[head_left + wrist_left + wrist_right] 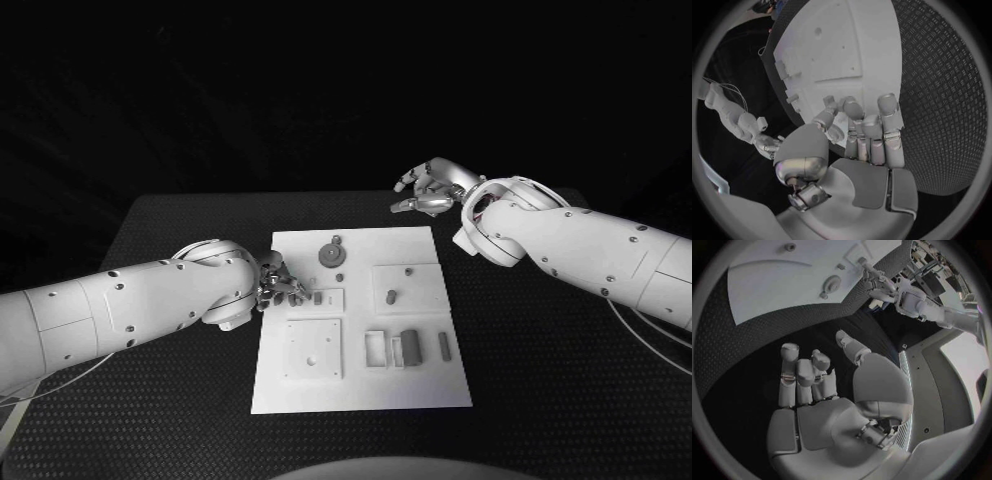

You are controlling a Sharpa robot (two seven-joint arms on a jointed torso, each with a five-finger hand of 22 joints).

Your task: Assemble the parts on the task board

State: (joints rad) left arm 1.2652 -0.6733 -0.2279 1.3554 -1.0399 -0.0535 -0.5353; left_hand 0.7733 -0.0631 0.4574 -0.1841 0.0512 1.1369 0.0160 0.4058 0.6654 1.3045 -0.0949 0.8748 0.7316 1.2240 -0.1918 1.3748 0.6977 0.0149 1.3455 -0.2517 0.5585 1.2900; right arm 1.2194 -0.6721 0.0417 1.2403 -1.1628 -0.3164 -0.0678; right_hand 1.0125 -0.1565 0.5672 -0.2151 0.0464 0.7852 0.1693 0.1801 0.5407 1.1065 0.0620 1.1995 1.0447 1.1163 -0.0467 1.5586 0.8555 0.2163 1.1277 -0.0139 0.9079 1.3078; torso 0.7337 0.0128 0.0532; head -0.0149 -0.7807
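Note:
The white task board (361,385) lies in the middle of the table, also seen in the left wrist view (836,45) and the right wrist view (767,290). A round grey part (333,256) (831,284) sits near its far edge. A small peg (391,296) stands in a square plate, and grey blocks (411,345) lie at the near right. My left hand (277,286) (861,135) is at the board's left edge, fingertips above a small grey part (315,297), holding nothing. My right hand (428,190) (823,385) hovers beyond the board's far right corner, holding nothing.
A raised square plate (313,348) with holes sits at the board's near left, and a small frame (376,348) lies beside the grey blocks. Black textured table (548,400) surrounds the board. My right forearm (577,250) crosses the table's right side.

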